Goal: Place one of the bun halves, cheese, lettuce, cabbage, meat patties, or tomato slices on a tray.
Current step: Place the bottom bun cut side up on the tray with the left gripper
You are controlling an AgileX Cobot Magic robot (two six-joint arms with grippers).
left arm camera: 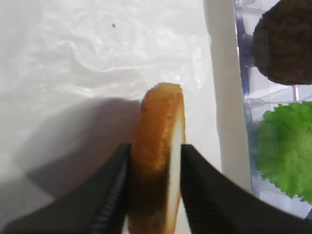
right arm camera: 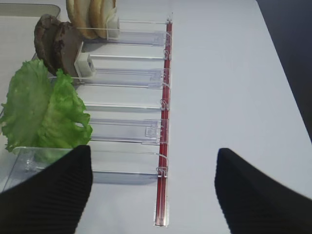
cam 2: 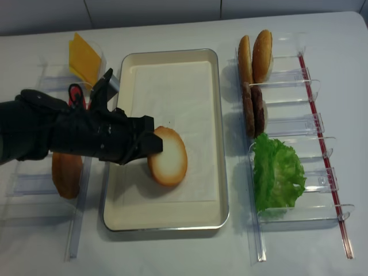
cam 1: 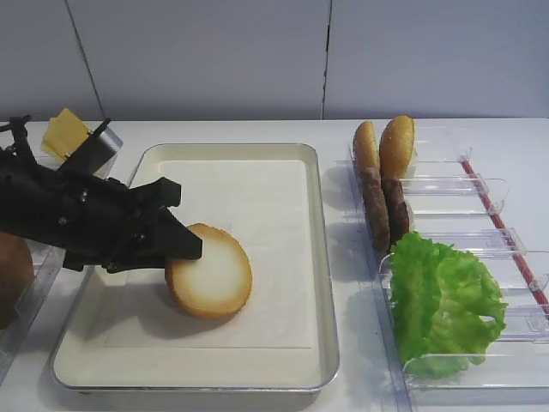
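Exterior high: left jaws [cam 1: 176,236] sit at 9 o'clock of the bun half [cam 1: 209,271], which stands tilted on edge over the tray [cam 1: 322,283], pale face toward 3 o'clock.

Left wrist: one finger lies along each side of the bun; whether they press it, cannot tell.

Right wrist: right jaws [right arm camera: 153,187] spread apart, nothing between them, lettuce [right arm camera: 41,112] at 10 o'clock.

No readable writing anywhere.

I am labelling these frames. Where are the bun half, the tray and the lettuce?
bun half [cam 1: 212,276], exterior high view, pale cut face.
tray [cam 1: 326,283], exterior high view, right rim.
lettuce [cam 2: 277,171], realsense view, leaf middle.
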